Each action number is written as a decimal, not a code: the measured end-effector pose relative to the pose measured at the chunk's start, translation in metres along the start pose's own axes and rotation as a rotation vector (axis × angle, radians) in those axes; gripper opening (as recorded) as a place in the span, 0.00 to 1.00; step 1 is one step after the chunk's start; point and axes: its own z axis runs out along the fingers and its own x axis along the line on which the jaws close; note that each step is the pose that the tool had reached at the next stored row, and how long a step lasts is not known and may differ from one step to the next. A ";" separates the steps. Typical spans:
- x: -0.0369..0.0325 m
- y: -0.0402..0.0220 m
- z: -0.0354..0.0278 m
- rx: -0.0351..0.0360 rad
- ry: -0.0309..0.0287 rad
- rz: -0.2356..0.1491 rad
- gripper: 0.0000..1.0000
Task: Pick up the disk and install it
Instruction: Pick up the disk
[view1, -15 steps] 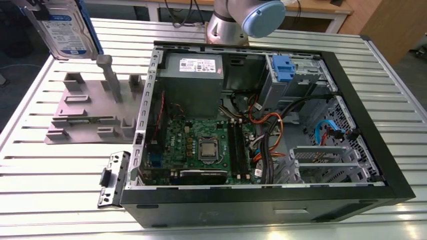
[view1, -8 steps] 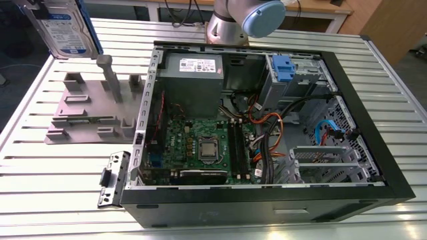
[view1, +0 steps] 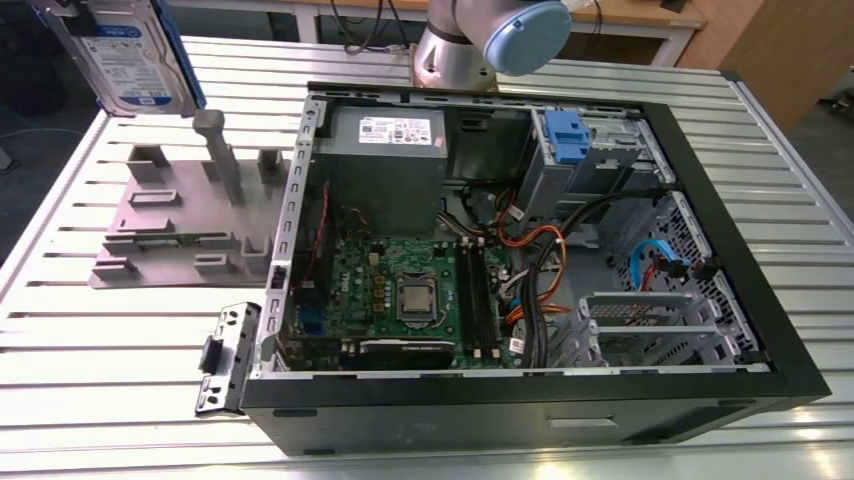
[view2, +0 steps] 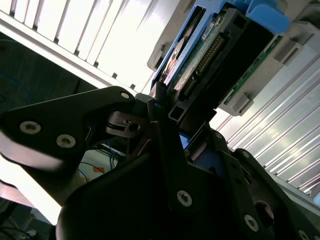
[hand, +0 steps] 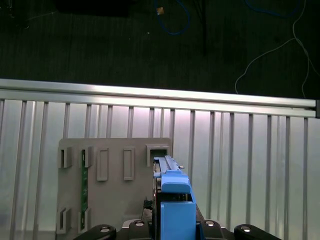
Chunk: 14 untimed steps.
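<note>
Silver in its blue bracket, the disk (view1: 127, 55) hangs over the grey stand (view1: 174, 215), clenched edgewise in the pincer (hand: 175, 227); so narrow a hold might let it tilt or slip; it could strike the stand's posts.

The exterior view is looking down from high on the surface (view1: 80, 350), case (view1: 534, 415) and stand (view1: 174, 230). Both wrist views are riding close against the disk (hand: 175, 210); the first wrist view is also facing down onto that stand.
</note>
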 end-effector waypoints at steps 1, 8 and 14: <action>0.0000 0.0000 -0.0003 0.0000 0.0000 0.000 0.36; -0.0002 0.0001 -0.0025 0.0000 0.0000 0.000 0.36; -0.0004 0.0002 -0.0044 0.0000 0.0000 0.000 0.36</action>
